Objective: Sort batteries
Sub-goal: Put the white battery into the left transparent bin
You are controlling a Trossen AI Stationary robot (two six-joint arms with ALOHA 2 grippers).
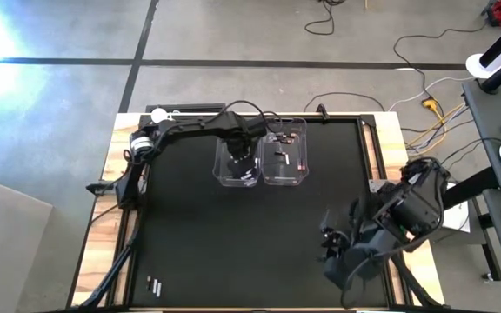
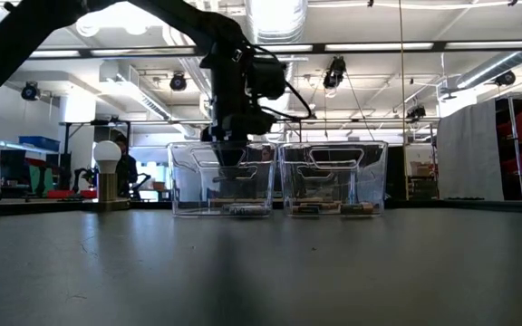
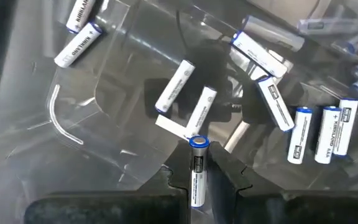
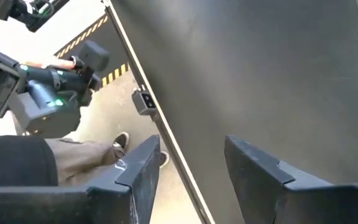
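Left gripper [image 3: 197, 180] hanging inside left bin [image 1: 236, 165], pinching white battery [image 3: 197, 168] endwise; others lying around at 12 o'clock. Drop step; next needing release. Right gripper [image 4: 191, 168] idling agape, empty.

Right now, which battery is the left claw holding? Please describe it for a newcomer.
Find the two clear bins at the mat's far edge. Over the left bin hangs the left claw. Its battery, white with a blue cap, is the only one pinched between fingers; the others lie loose.

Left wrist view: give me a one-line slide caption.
Left gripper shut on a white battery above the clear bin of white batteries.
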